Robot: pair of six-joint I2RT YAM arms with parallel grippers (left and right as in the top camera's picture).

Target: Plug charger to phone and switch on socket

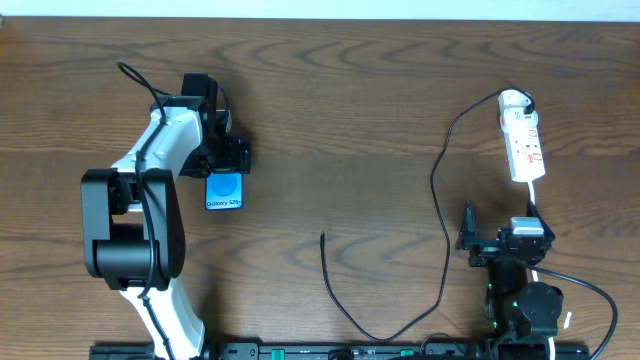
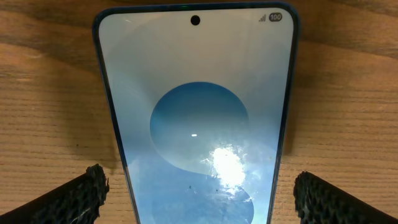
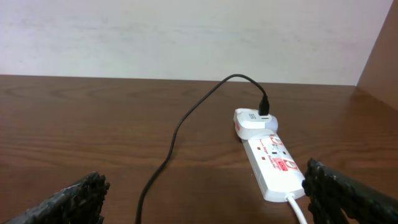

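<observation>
The phone (image 1: 226, 192) lies flat on the wooden table, its blue screen up. My left gripper (image 1: 228, 165) hangs over its far end and hides that part from overhead. In the left wrist view the phone (image 2: 199, 112) fills the gap between my open left gripper (image 2: 199, 190), whose fingers stand clear of both edges. The charger cable (image 1: 440, 200) runs from a white adapter (image 1: 515, 100) on the socket (image 1: 524, 145) down to a loose tip (image 1: 322, 237). My right gripper (image 1: 500, 225) is open just short of the socket (image 3: 272, 163), with the cable (image 3: 177, 130) ahead of the gripper (image 3: 205, 190).
The socket's white cord (image 1: 532, 200) runs back past my right gripper toward the arm base. The cable (image 1: 385, 335) loops along the table's front edge between the two arms. A pale wall (image 3: 186, 37) stands behind the table.
</observation>
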